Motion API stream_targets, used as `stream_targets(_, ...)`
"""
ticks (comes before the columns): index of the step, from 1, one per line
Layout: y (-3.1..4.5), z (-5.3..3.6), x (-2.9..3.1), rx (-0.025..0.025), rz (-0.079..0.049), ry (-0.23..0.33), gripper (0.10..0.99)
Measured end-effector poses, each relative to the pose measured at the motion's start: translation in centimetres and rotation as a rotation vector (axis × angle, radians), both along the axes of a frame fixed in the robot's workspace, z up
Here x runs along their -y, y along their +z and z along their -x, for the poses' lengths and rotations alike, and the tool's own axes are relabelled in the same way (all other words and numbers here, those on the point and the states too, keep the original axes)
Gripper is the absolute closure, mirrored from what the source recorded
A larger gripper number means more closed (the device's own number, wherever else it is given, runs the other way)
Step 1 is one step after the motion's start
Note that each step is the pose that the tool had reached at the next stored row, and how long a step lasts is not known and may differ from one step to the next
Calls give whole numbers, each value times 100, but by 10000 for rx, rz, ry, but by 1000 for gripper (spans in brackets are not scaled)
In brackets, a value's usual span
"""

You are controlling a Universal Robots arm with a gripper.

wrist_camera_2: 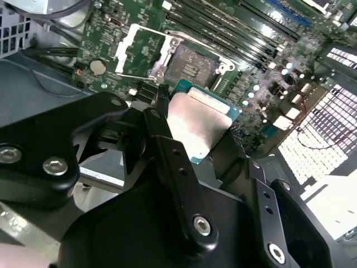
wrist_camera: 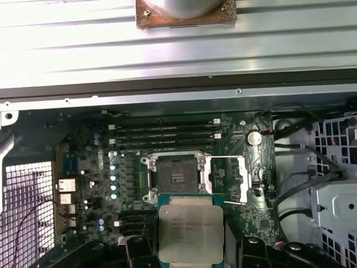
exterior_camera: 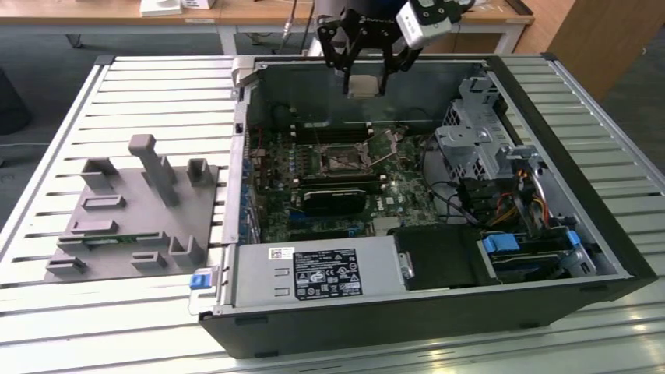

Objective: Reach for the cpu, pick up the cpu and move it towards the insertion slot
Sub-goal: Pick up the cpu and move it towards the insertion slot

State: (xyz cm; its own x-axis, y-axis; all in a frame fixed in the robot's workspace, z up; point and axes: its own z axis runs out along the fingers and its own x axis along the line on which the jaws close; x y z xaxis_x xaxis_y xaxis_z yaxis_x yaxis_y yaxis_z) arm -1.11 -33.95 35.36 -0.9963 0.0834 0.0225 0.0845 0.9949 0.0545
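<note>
Grasping the cpu (wrist_camera: 191, 230), the pincer (exterior_camera: 364, 84) hung above the insertion slot (wrist_camera: 174, 178) (lid open); carrying was underway, demanding careful alignment.

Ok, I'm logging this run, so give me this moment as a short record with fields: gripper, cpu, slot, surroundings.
gripper: gripper shut on the cpu, raised over the open computer case
cpu: cpu held by its edges, metal top facing the first wrist view
insertion slot: insertion slot empty, its metal frame swung open beside it
cpu vs slot: apart, not seated
surroundings: grey tray at the exterior view's left
</note>
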Motion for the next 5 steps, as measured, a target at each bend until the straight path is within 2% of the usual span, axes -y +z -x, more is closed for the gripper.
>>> stream_targets(5,-1,-16,-1,0,1,-19,541)
